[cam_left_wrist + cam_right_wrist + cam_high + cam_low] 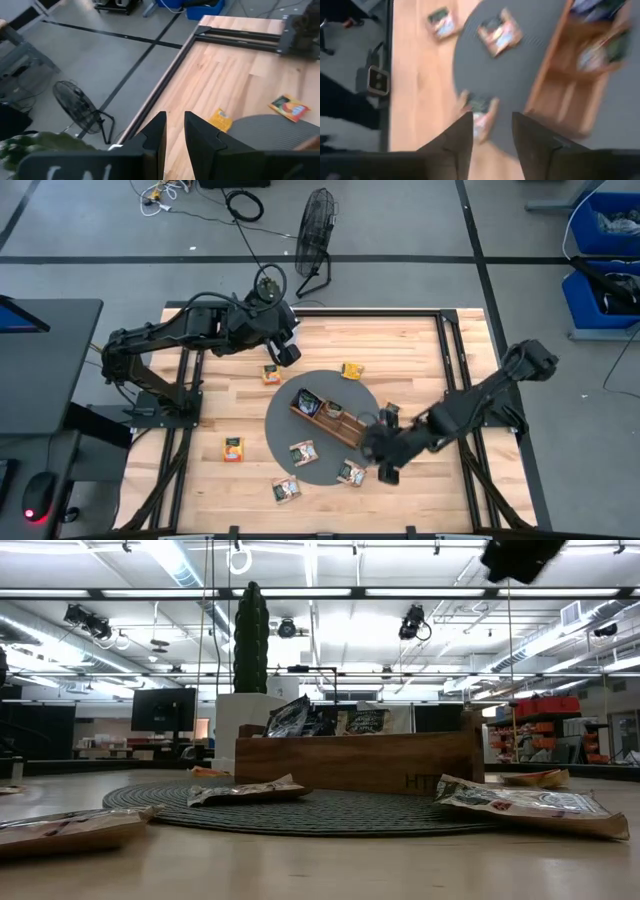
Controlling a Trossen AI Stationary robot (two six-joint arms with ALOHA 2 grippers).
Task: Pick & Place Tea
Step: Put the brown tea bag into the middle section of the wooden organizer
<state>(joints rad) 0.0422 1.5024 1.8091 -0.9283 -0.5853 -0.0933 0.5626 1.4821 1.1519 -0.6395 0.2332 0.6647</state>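
Right end effector (pixel 492 131), fingers apart, hovers above a small flat dark-faced tea packet (pixel 481 111).

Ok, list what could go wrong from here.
1. The right gripper hangs open above a tea packet lying across the round mat's edge; closing there might snag the mat.
2. That packet lies close beside the wooden tray, so a sideways approach could nudge the tray.
3. The left gripper waits by the cactus, which a swing could hit.
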